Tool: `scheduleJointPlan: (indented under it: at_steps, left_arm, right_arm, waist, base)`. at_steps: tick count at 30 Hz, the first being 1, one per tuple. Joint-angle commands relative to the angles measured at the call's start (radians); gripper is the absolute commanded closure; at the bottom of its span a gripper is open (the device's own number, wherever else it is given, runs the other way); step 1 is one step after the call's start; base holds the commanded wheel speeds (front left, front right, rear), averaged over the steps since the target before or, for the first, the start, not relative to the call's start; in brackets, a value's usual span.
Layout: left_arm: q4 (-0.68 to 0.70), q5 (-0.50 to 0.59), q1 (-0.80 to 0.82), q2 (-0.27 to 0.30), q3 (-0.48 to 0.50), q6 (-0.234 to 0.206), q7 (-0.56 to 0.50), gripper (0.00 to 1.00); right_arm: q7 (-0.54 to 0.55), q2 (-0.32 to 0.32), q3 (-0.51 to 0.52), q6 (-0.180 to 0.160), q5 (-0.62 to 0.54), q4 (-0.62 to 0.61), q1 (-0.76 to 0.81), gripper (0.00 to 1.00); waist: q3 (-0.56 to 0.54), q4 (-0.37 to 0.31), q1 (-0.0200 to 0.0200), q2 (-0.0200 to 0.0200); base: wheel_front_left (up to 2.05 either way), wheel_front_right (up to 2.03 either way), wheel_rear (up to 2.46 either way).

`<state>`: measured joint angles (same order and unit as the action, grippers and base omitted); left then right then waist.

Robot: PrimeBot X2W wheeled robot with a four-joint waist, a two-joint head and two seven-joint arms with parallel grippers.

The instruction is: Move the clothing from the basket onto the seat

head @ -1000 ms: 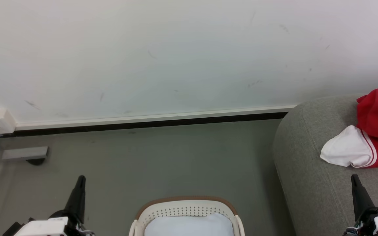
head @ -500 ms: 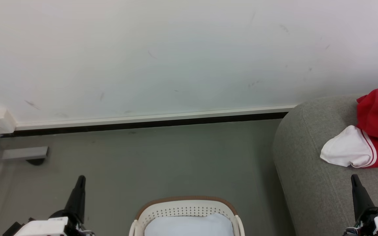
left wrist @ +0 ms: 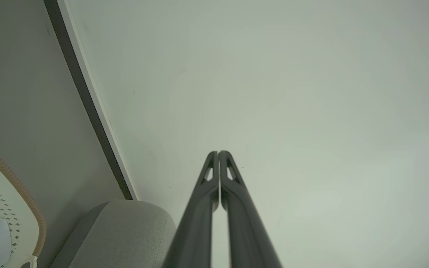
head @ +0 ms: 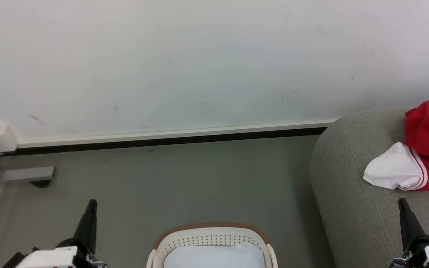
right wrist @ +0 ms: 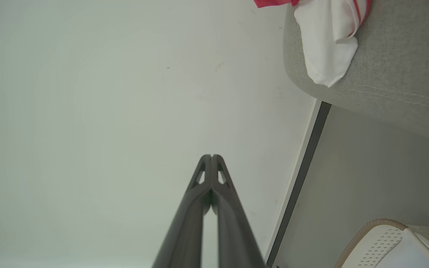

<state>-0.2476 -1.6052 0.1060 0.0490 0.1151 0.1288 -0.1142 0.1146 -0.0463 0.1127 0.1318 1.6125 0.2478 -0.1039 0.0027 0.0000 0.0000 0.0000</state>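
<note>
Jersey [head: 428, 137] is lying on the sofa [head: 348, 208] already imo, so just park the left gripper [head: 92, 203] and right gripper [head: 401, 201], both pinched shut and empty, clear of the basket [head: 210, 235].

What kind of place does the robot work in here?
Probably a plain indoor room set up like a living corner, perhaps a test room. A grey fabric sofa stands by a scuffed white wall, a laundry basket sits on the grey floor, and a red jersey lies on the sofa.

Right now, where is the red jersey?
The red jersey lies on the grey sofa at the head view's right edge, apart from the basket at bottom centre.
</note>
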Motion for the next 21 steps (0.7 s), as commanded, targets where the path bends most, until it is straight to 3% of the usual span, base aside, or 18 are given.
scheduleJointPlan:
  at_steps: [1,21]
  left_arm:
    - [0.003,-0.014,0.009,0.002,0.002,0.005,-0.004,1.0]
    - [0.003,-0.014,0.009,0.002,0.002,0.005,-0.004,1.0]
  right_arm:
    - [0.003,-0.007,0.004,-0.002,0.001,-0.006,-0.013,1.0]
    - [0.003,-0.007,0.004,-0.002,0.001,-0.006,-0.013,1.0]
  waist:
    - [0.0,0.0,0.0,0.0]
    - [0.0,0.0,0.0,0.0]
  base:
    - [0.0,0.0,0.0]
    - [0.0,0.0,0.0]
